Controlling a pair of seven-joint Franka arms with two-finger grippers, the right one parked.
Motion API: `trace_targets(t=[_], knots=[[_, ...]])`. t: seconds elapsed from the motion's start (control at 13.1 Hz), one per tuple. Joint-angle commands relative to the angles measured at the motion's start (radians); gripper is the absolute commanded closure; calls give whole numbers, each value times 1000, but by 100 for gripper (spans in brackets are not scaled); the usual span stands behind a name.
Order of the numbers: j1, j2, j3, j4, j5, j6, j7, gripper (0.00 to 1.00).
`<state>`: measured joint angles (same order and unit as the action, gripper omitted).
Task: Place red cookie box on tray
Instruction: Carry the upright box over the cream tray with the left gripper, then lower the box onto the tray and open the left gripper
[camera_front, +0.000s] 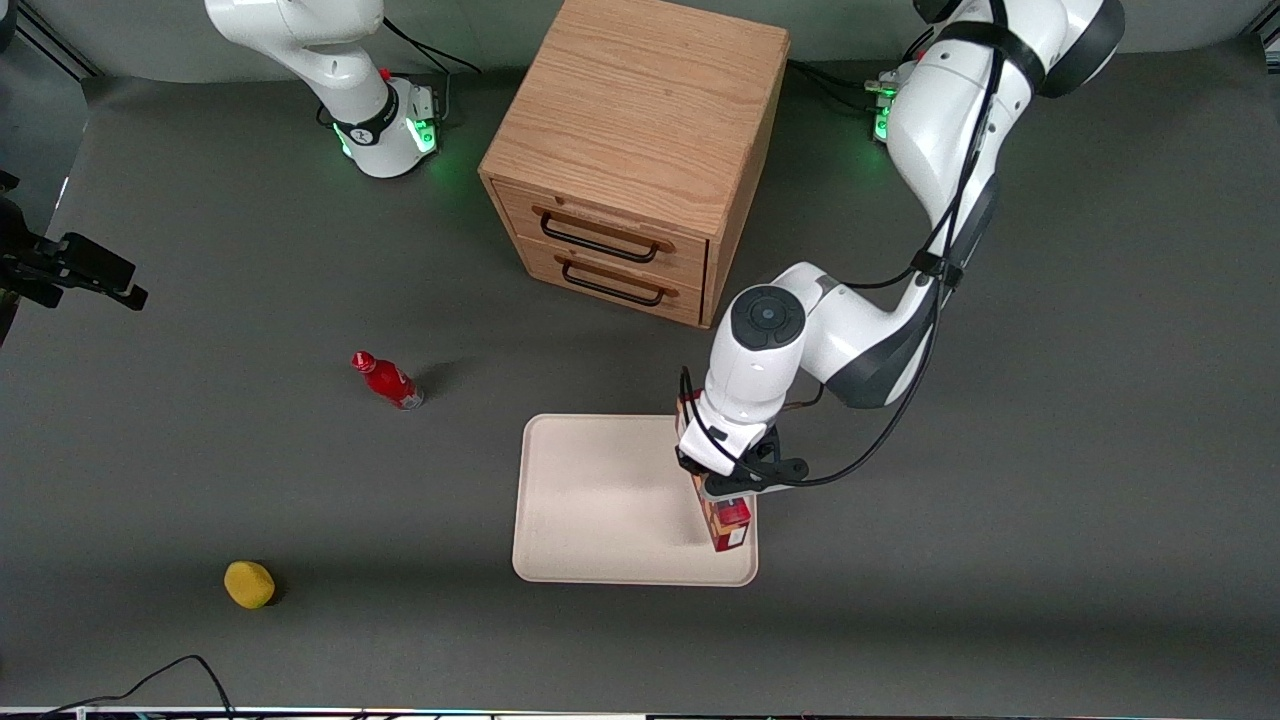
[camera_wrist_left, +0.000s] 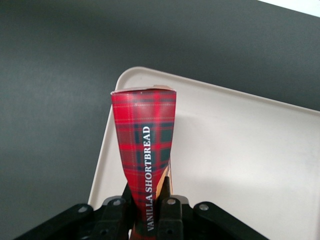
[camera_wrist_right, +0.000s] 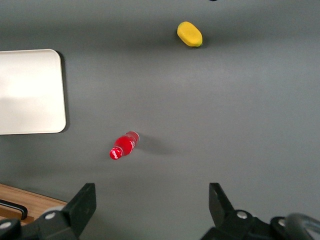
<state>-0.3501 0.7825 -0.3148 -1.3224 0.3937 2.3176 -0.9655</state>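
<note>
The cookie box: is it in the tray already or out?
Out, above its edge: the cookie box, clamped in the gripper, shows the tray beneath it.

The red cookie box (camera_front: 728, 520), a slim dark red plaid carton lettered "VANILLA SHORTBREAD", sits pinched in the gripper (camera_front: 738, 487) over the cream tray (camera_front: 600, 500), lower centre of the front view.

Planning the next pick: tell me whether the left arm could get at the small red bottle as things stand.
Probably not yet: the hand is shut on the red cookie box over the tray. The red bottle stands in open table toward the parked arm's end, nothing around it.
</note>
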Motion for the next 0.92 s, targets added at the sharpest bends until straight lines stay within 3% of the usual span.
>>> trace_targets(t=[0.0, 0.46, 0.69, 0.84], knots=[[-17, 52, 8, 78, 30, -3, 70, 99], [-27, 99, 8, 83, 80, -3, 70, 97], [-24, 109, 10, 80, 83, 12, 73, 88], [-26, 118, 31, 75, 85, 52, 73, 68]])
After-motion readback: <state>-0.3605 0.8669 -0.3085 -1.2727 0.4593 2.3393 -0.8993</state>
